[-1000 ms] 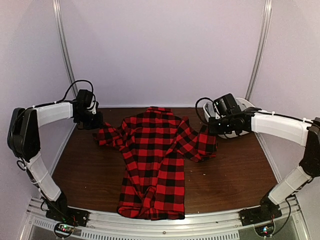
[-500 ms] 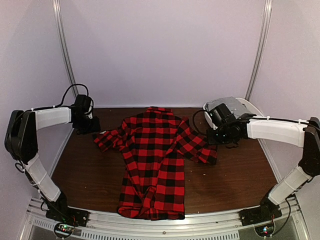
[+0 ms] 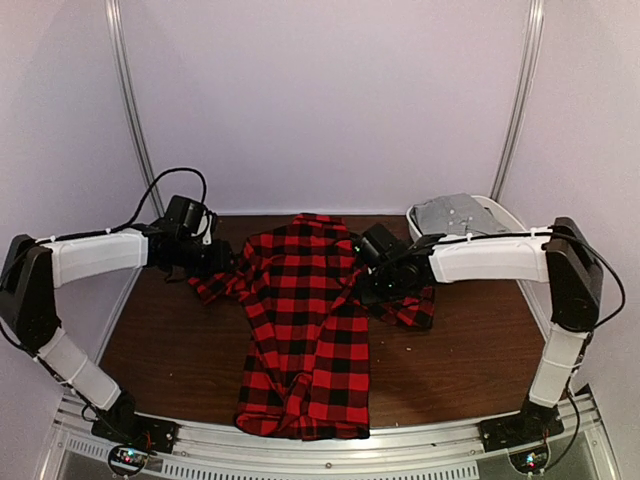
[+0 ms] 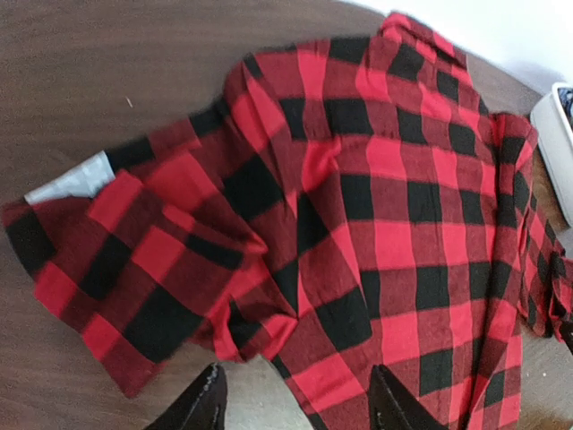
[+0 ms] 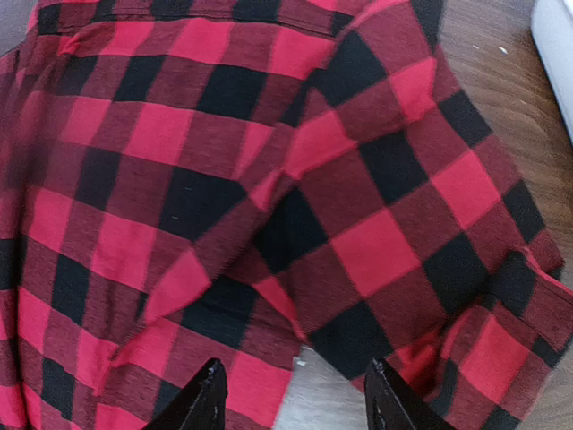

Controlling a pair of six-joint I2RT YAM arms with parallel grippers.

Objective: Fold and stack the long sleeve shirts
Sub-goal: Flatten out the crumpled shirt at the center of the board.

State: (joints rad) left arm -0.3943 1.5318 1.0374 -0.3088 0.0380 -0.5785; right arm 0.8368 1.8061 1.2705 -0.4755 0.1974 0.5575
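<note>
Counter [image 3: 460, 370] is dark brown wood-grain, matte, w/ a ribbed aluminium rail [image 3: 420, 447] along its near edge. We see pale walls [image 3: 330, 100] on three sides and two slim metal posts [image 3: 128, 110] running up the back corners. At far R sits a white bin [image 3: 500, 215] w/ a rounded rim and sth grey inside; we can't tell what.

The shirt [image 3: 305, 330] lies flat at ctr of the counter, collar toward the back wall, hem by the near edge, body narrowed into a long strip. Only the overhead view gives us that whole layout, plus both arms reaching in from the sides. The left wrist view adds detail: the left sleeve [image 4: 134, 260] is bunched out sideways in soft overlapping folds, w/ a small plain grey patch [image 4: 76, 179] at its end. The right wrist view shows the right sleeve [image 5: 394, 224] folded into a broad wedge, its edge on bare wood.

Fabric is soft flannel in big red-and-black checks, slightly fuzzy.

The left fingers [image 3: 222, 266] sit over the left sleeve, spread apart, gripping nothing. The right fingers [image 3: 370, 288] sit over the right sleeve, likewise parted, w/ only loose cloth lying below.
</note>
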